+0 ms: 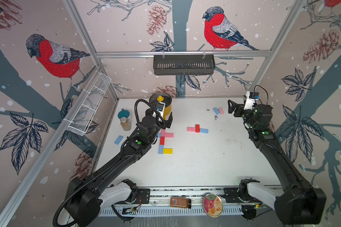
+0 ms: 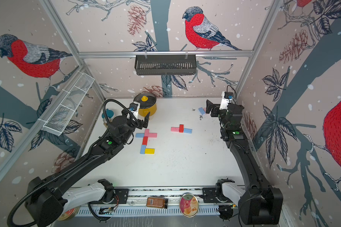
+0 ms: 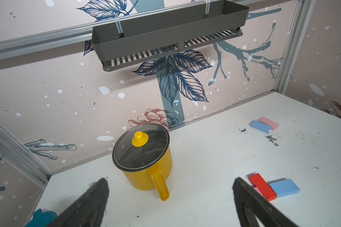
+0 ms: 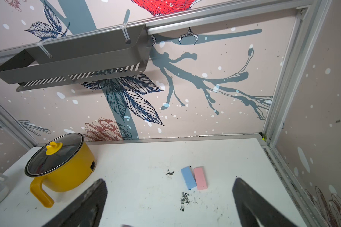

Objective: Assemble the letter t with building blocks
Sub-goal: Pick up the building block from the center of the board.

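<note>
Table: white, scuffed, with dark crumbs toward the far right.

Your left arm extended over the table's left half. Your left gripper hung clear of the surface just short of the yellow pot. Its jaws were spread wide with nothing between them. In the left wrist view the pot's handle pointed back at the gap between the fingers.

Your right arm stood along the right wall. Your right gripper was up near the far right corner, jaws likewise wide and empty.

Pot: glass lid on, by the back wall, left of centre.

The building blocks lay flat on the table in four spots:
- six-block figure, just beside your left wrist. Pink, red and light blue ran end to end from far to near as a stem. One pink and one light blue stuck out right and left near the top. The yellow block touched the right side of the nearest stem block.
- three-block row, mid-table, well apart from the figure. Pink, red, light blue, with the red turned crosswise in the middle.
- pair, light blue and pink, side by side and touching, at the far right near your right gripper.
- lone blue block, tilted, near the left edge, across your left arm from the figure.
</note>
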